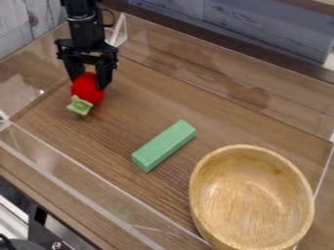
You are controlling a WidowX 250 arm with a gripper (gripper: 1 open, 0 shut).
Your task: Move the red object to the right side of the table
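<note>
Single camera view of a table (pixel 248 93) with a dark wood-grain top and low clear acrylic walls. At about ten o'clock from the centre of the view, the black gripper (pixel 86 82) points straight down over the red object (pixel 86 90) — a small matte strawberry-shaped toy whose pale green leafy cap lies toward seven o'clock, resting on the tabletop. The two fingers (pixel 65 68) straddle the upper part of the toy, one on each side, with the red body visible between them; they stand partly apart, close against the toy, but whether they actually press on it cannot be told. The toy sits on the left portion of the table, near the left wall. A green rectangular block (pixel 163 145) lies flat and diagonal near the centre, well apart from the toy at its four o'clock. A round light wooden bowl (pixel 252 229) occupies the five-o'clock corner — upright, just beside the block.
</note>
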